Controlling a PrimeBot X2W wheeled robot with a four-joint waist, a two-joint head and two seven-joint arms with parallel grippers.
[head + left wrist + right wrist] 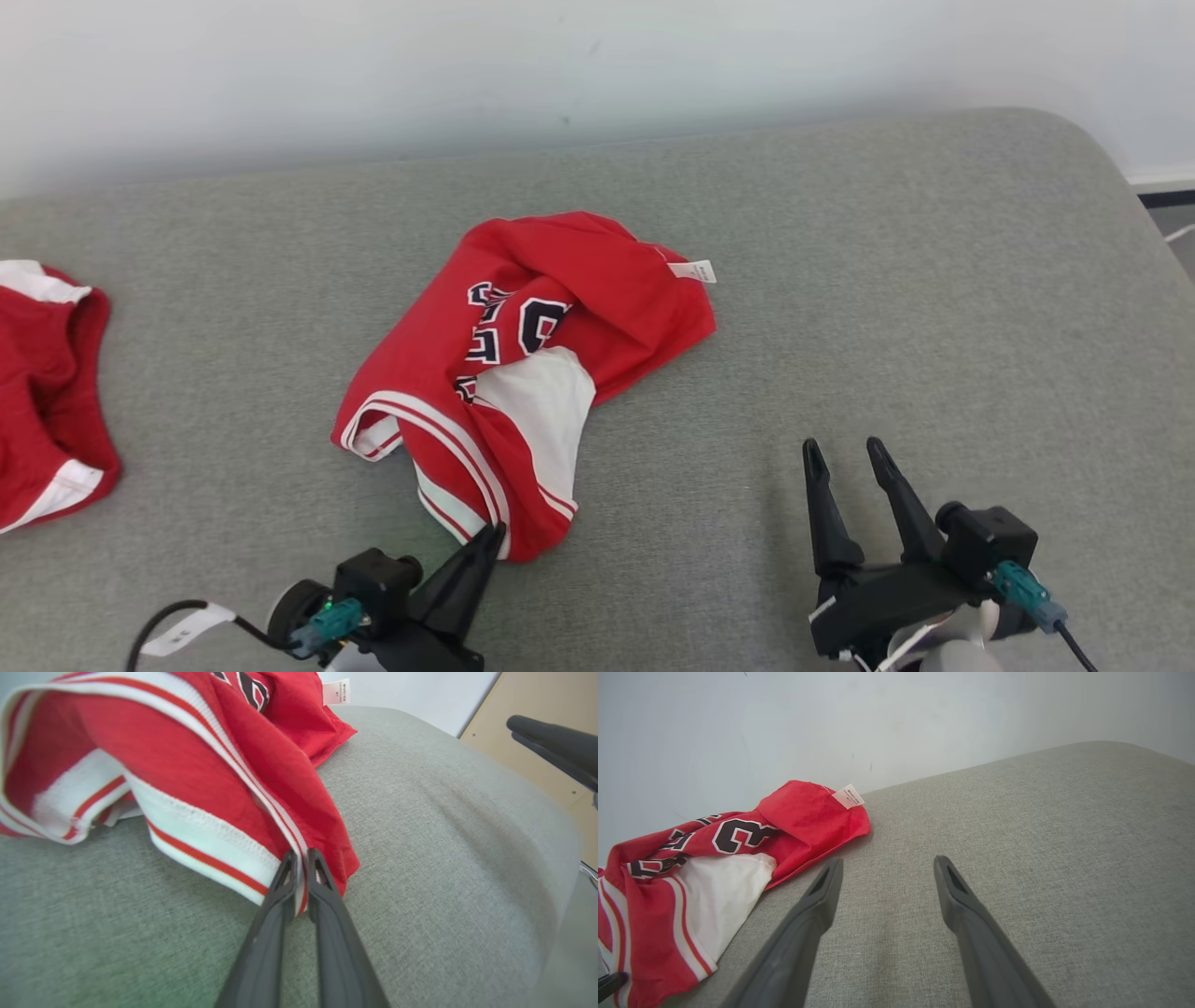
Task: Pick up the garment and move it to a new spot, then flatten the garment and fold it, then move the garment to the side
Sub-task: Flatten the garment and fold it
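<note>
The garment (560,308) is a crumpled red jersey with white trim and dark numbers, lying mid-surface; the left wrist view shows its striped hem (205,826) close up, and it fills the left of the right wrist view (691,872). My left gripper (492,537) is at its near hem, fingers pinched together on the white-and-red edge (301,858). My right gripper (845,453) stands open to the right of the garment, nothing between its fingers (885,865), hovering over bare cushion.
A grey upholstered surface (887,308) bears everything, ending at a rounded edge on the right. A second red-and-white cloth (47,392) lies at the far left. A pale wall (560,65) runs behind.
</note>
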